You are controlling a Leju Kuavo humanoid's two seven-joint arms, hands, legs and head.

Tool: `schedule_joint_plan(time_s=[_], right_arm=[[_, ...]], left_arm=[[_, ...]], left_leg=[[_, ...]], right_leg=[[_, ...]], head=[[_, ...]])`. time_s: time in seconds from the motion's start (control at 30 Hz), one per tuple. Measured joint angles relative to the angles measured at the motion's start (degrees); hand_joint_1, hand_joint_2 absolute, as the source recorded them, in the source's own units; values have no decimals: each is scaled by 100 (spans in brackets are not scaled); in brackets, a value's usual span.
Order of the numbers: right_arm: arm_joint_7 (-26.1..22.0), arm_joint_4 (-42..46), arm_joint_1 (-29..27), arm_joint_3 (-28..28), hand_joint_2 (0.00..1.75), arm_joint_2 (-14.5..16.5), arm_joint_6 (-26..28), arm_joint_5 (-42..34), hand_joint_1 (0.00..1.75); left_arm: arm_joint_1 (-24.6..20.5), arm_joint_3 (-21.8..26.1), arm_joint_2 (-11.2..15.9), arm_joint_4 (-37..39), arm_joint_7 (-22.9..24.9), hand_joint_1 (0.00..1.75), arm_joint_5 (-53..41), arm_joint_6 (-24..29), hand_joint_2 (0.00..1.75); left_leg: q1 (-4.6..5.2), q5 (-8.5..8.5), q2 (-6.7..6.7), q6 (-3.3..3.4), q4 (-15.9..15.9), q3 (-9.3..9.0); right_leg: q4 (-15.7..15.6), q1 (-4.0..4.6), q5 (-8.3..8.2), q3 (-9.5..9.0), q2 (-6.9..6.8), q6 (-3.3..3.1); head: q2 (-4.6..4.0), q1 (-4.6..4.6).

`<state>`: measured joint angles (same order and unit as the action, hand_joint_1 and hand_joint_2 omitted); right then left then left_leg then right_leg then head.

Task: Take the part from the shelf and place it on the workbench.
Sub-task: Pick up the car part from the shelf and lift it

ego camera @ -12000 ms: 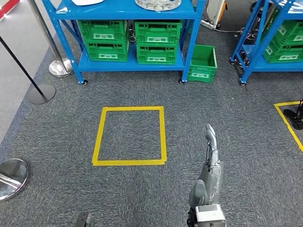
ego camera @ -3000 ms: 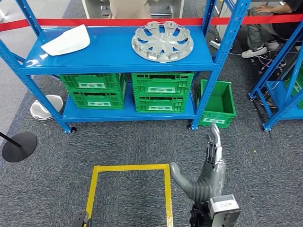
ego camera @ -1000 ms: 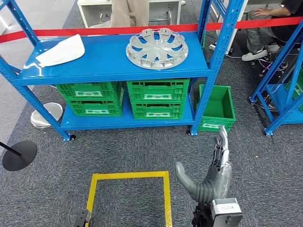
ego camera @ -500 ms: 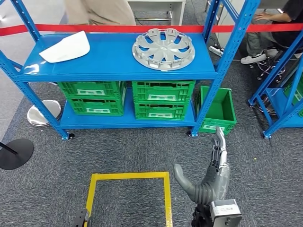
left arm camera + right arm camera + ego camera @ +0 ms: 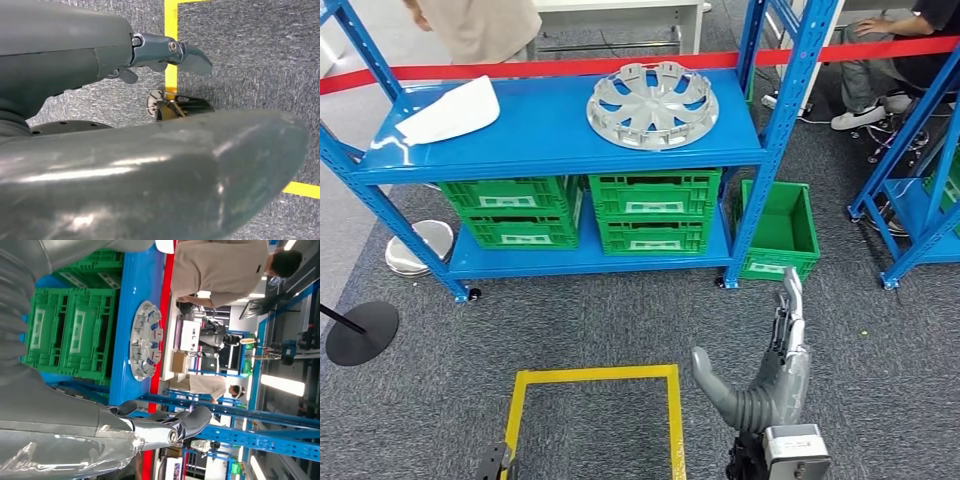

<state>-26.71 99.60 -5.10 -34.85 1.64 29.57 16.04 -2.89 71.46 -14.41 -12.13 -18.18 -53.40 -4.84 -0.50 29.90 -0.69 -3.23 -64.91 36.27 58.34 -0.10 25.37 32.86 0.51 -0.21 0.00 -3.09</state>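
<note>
A silver wheel cover [image 5: 652, 104] lies flat on the top board of the blue shelf [image 5: 546, 125], right of centre. The right wrist view also looks at the wheel cover [image 5: 145, 340]. A white curved part [image 5: 448, 110] lies at the shelf's left end. My right hand [image 5: 765, 385] is low in front of the shelf and well short of it, with its fingers straight, its thumb spread and nothing in it. The hand [image 5: 75, 425] is also close up in its own wrist view. My left hand [image 5: 75, 55] hangs over the carpet, fingers extended and empty.
Green crates [image 5: 652, 210] fill the lower shelf, and another green crate [image 5: 776, 230] stands on the floor beside the right post. A yellow tape square [image 5: 595, 378] marks the carpet before me. A red barrier tape [image 5: 569, 66] runs behind the shelf. A person [image 5: 482, 20] stands beyond it, and a second blue shelf [image 5: 916, 170] is at right.
The camera has come up to the shelf from across the carpet and still sways slightly. The person behind the shelf has moved left. My right hand keeps its spread pose.
</note>
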Motion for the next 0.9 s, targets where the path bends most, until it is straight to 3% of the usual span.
schedule_joint_plan(time_s=[0.07, 0.1, 0.13, 0.23, 0.3, 0.4, 0.47, 0.53, 0.57, 0.6, 0.63, 0.7, 0.77, 0.9], right_arm=[[-2, -15, -2, 1, 0, 0, 72, 57, 0], [-2, -24, -2, 2, 0, 0, 101, 86, 0], [-2, -31, -2, 2, 0, 0, 126, 117, 0], [-2, -36, 2, 3, 0, 0, 183, 202, 0], [-2, -35, 4, 2, 0, 0, 210, 240, 0], [-2, -36, 5, 2, 0, 0, 230, 262, 0], [-2, -36, 10, 2, 0, 0, 236, 267, 0], [-2, -41, 8, 1, 0, 0, 239, 272, 0], [-1, -46, 5, 1, 0, 0, 244, 285, 0], [4, -52, 3, 1, 0, 0, 258, 313, 0], [11, -58, 2, 1, 0, 0, 283, 359, 0], [23, -61, 3, 1, 0, 0, 357, 487, 0], [28, -62, 5, -1, 0, 0, 415, 575, 0], [38, -67, 1, -4, 0, 0, 467, 608, 0]], left_arm=[[9, 1, 2, 0, 10, 0, 0, 11, 0], [14, 2, 3, 0, 13, 0, 0, 15, 0], [15, 2, 5, 0, 16, 0, 0, 16, 0], [0, 1, 7, 0, 17, 0, -2, 19, 0], [-12, 1, 4, 0, 19, 0, -3, 18, 0], [-3, 2, 3, 0, 21, 0, -4, 18, 0], [-4, 2, 3, 0, 21, 0, -4, 18, 0], [-1, 2, 6, 0, 21, 0, -4, 18, 0], [3, 2, 9, 0, 21, 0, -5, 20, 0], [6, 2, 11, 0, 21, 0, -11, 27, 0], [8, 1, 13, 0, 21, 0, -23, 40, 0], [7, -1, 9, 0, 21, 0, -51, 85, 0], [5, -3, 6, 0, 21, 0, -64, 117, 0], [-2, -3, 4, 0, 21, 0, -55, 125, 0]], left_leg=[[-3, 223, 1, -22, -636, 316], [-3, 186, 1, -24, -720, 364], [-3, 47, 1, -21, -589, 304], [-7, -455, 1, 9, 470, -233], [0, -518, -8, 74, 824, -397], [3, -539, -7, 197, 864, -393], [-12, -557, 2, 259, 877, -392], [-6, -556, 9, 287, 877, -388], [-3, -555, 12, 289, 876, -388], [-2, -554, 15, 290, 875, -389], [-2, -554, 16, 289, 875, -393], [-3, -552, 11, 275, 874, -407], [16, -547, 3, 225, 863, -407], [6, -548, 6, 83, 849, -376]], right_leg=[[0, 1, 0, 4, -2, -8], [1, 2, 1, 1, 0, -9], [1, 1, 1, -4, 2, -7], [14, 19, 14, -17, 16, 35], [17, 46, 14, -5, 23, 92], [41, 33, 47, 20, 18, 177], [430, 23, 295, 196, 6, 232], [1219, 15, 670, 554, 1, 267], [1543, 12, 779, 707, 1, 274], [1680, 11, 782, 774, 1, 276], [1568, 10, 669, 721, 0, 271], [817, 4, 293, 343, -6, 252], [166, 9, 79, 17, -5, 208], [23, 28, 27, -21, 13, 69]], head=[[0, -6], [0, -8], [0, -10], [0, -21], [0, -14], [0, 8], [0, 42], [0, 72], [0, 72], [0, 73], [0, 73], [0, 77], [0, 78], [0, 75]])
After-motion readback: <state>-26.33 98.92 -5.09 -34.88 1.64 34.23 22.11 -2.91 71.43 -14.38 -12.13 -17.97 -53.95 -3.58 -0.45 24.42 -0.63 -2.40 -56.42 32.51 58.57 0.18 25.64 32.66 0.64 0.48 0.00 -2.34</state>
